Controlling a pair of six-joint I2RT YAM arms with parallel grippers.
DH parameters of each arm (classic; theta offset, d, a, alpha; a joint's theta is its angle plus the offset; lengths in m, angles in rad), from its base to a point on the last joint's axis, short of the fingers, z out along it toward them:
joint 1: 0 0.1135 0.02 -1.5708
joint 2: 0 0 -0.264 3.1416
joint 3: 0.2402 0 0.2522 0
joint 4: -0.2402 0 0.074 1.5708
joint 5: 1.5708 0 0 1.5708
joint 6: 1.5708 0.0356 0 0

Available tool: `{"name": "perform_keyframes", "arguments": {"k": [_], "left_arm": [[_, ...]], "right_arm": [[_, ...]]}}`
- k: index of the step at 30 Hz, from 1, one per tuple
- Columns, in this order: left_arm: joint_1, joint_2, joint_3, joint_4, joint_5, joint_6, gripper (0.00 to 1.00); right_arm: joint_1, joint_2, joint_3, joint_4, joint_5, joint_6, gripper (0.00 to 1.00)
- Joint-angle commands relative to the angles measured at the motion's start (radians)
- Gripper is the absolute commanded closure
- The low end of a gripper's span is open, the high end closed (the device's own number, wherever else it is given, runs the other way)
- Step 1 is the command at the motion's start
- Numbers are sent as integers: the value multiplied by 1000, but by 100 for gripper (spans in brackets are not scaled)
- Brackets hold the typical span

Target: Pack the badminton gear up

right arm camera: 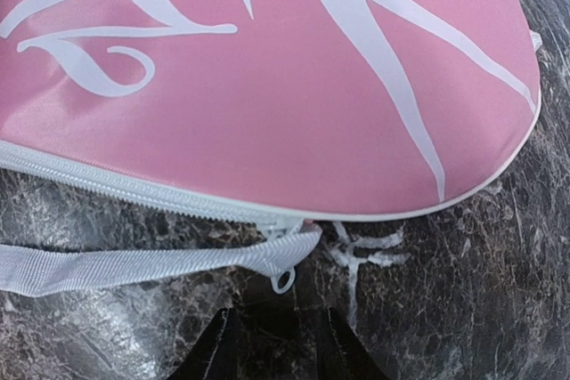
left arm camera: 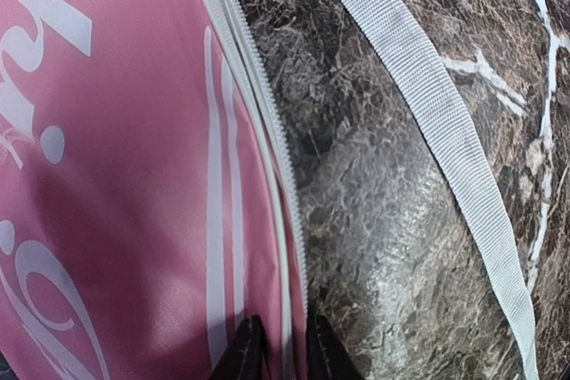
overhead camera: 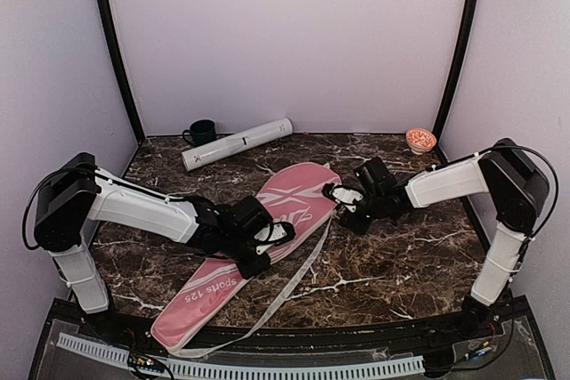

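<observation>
The pink racket-shaped bag [overhead camera: 303, 198] with white lettering lies diagonally across the marble table, its zipper running along the right edge. My left gripper [overhead camera: 274, 238] is at the bag's middle. In the left wrist view its fingers [left arm camera: 242, 349] are shut on the bag's [left arm camera: 107, 175] zippered edge. My right gripper [overhead camera: 337, 195] is at the bag's wide end. In the right wrist view it [right arm camera: 276, 311] stands open with nothing between the fingers, just short of the white zipper pull ring [right arm camera: 282, 280]. The long white tube [overhead camera: 236, 144] lies at the back.
The bag's white strap [overhead camera: 294, 287] trails loose over the table towards the near edge. It also shows as the strap [left arm camera: 445, 131] beside the left gripper and as the strap [right arm camera: 134, 264] by the zipper pull. A dark green mug [overhead camera: 201, 132] stands back left, an orange bowl [overhead camera: 420, 140] back right.
</observation>
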Motion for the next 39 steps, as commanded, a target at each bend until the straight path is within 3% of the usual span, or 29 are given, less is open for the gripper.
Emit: {"name": "perform_keyframes", "arguments": {"k": [1, 8, 19, 26, 30, 39], "left_arm": [[8, -31, -29, -54, 12, 9, 81], [15, -31, -29, -43, 19, 4, 81], [39, -25, -36, -29, 31, -28, 82], [65, -1, -29, -14, 64, -59, 90], [83, 9, -30, 4, 102, -69, 99], [89, 49, -11, 48, 209, -97, 100]], "right_arm": [[15, 42, 54, 7, 27, -32, 69], [31, 100, 103, -39, 30, -65, 75], [41, 126, 121, -74, 57, -35, 96], [50, 93, 80, -74, 76, 1, 100], [55, 101, 91, -85, 64, 35, 100], [145, 92, 115, -41, -45, 148, 100]]}}
